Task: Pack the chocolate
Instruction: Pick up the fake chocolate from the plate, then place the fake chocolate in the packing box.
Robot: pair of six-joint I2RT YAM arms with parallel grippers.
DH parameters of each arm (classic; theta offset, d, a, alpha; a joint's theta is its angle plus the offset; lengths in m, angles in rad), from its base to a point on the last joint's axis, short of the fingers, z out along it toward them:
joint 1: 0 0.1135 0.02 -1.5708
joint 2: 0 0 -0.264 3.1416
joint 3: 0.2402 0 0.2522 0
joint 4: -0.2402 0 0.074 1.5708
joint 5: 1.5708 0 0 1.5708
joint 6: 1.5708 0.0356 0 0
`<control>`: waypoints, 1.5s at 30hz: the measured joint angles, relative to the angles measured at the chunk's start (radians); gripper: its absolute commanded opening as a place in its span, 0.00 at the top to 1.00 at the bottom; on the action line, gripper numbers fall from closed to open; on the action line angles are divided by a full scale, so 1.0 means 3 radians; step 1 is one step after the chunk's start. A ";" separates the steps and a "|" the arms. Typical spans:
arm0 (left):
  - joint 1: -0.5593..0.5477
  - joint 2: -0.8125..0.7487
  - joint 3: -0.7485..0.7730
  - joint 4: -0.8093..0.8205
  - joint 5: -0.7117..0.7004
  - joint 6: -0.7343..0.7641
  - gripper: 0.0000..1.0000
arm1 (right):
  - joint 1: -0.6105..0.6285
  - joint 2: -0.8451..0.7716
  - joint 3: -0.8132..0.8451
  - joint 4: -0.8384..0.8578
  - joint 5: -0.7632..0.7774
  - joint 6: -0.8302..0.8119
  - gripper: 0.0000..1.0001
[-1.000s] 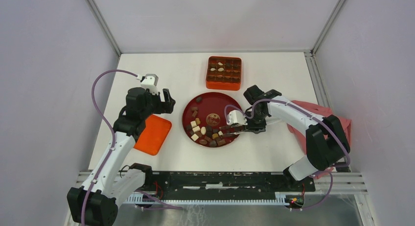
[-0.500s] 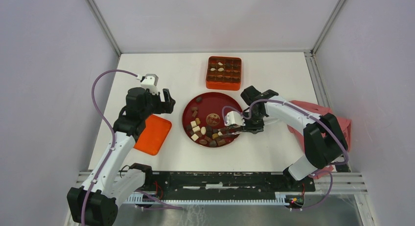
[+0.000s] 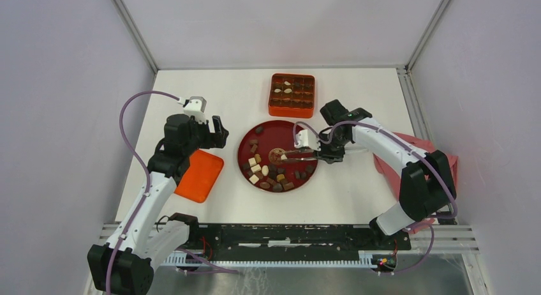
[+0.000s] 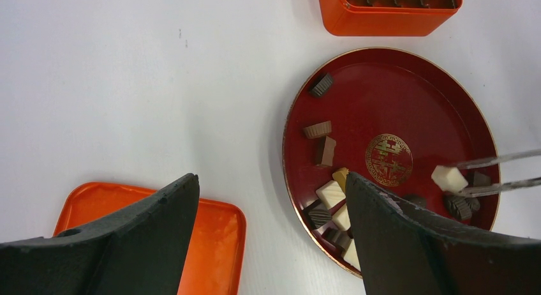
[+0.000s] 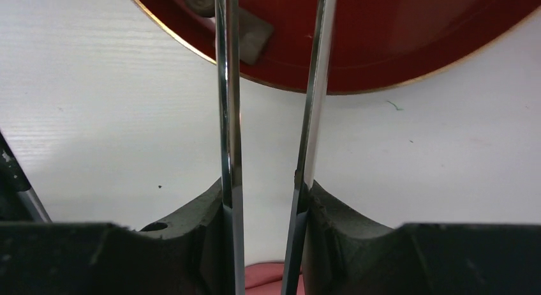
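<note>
Picking: right claw (image 3: 317,156) clenched on tweezers (image 5: 228,116), apparently pinching a white chocolate (image 4: 449,178) just ahead; next, carry it to the box (image 3: 291,94) beyond (left claw (image 4: 269,180) hangs released).

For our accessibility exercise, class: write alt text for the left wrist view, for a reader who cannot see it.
Metal tweezers reach in from the right with a cream-white chocolate between their tips, over a round red plate scattered with more pieces. An orange box lies beyond, an orange tray at lower left, and the open left gripper frames the foreground.
</note>
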 measured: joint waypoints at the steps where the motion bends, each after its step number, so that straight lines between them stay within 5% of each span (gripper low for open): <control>1: -0.0001 0.0000 0.0000 0.0000 0.0000 0.0000 0.11 | -0.0048 0.0000 0.0039 0.0010 -0.0032 0.0028 0.92; 10: -0.0001 -0.0004 0.0000 0.0000 0.0000 0.0000 0.11 | -0.0493 0.0251 0.0631 0.0298 -0.0248 0.0473 0.92; 22: -0.0001 -0.0018 0.0000 0.0000 0.0000 0.0000 0.11 | -0.0830 0.1403 0.1896 0.0762 0.0024 0.1255 0.90; 45: 0.0000 -0.0018 0.0000 -0.0001 0.0001 0.0000 0.11 | -0.0884 0.1993 0.2235 0.0772 0.0259 0.1537 0.80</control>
